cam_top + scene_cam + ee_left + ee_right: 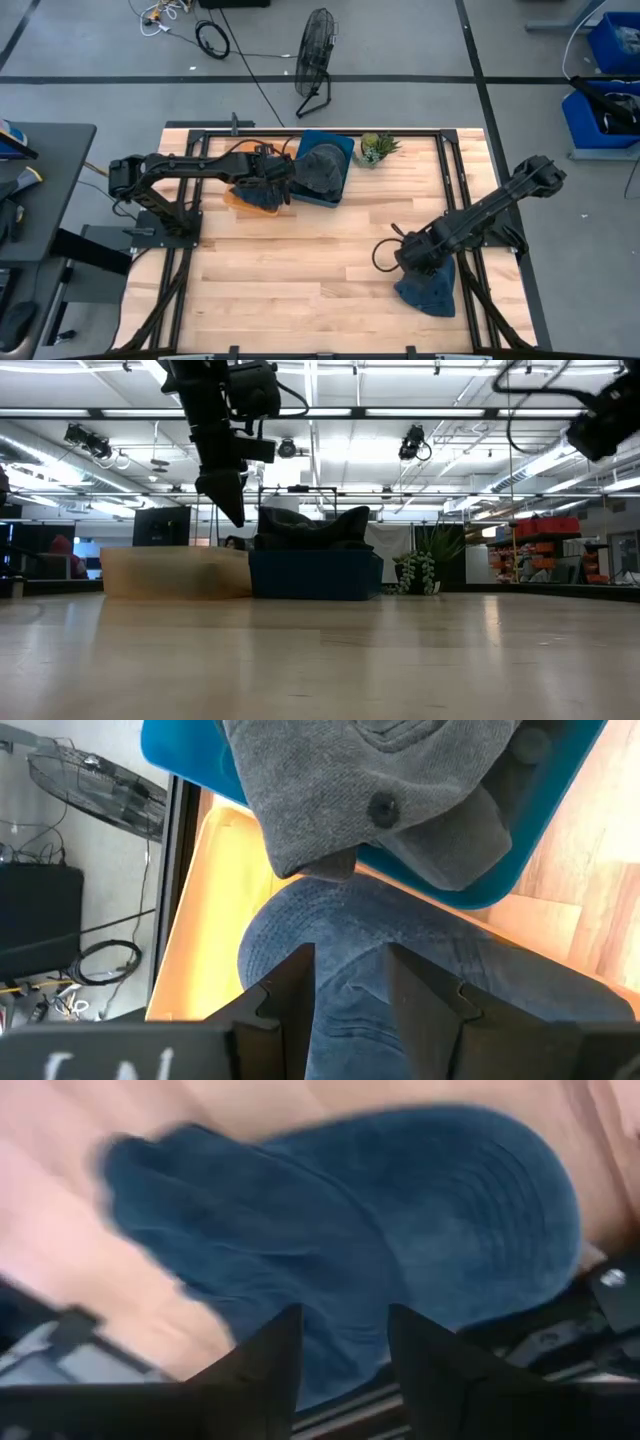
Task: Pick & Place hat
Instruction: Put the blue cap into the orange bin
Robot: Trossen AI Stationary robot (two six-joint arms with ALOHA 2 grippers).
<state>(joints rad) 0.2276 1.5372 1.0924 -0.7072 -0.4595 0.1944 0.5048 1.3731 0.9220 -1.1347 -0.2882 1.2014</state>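
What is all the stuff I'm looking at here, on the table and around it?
Table: one, pale wood, black frame.
Blue bin: one, at the table's far edge.
Grey hat: one, dark grey, lying in the blue bin.
Tan tray: one, orange-tan, beside the blue bin on its left.
Denim hat: one, blue, on the tan tray under the left gripper.
Blue hat: one, on the table's near right, under the right gripper.
Plant: one, small, green, right of the blue bin.
Fan: one, black, on the floor behind the table.
Left gripper: open above the denim hat.
Right gripper: open above the blue hat.
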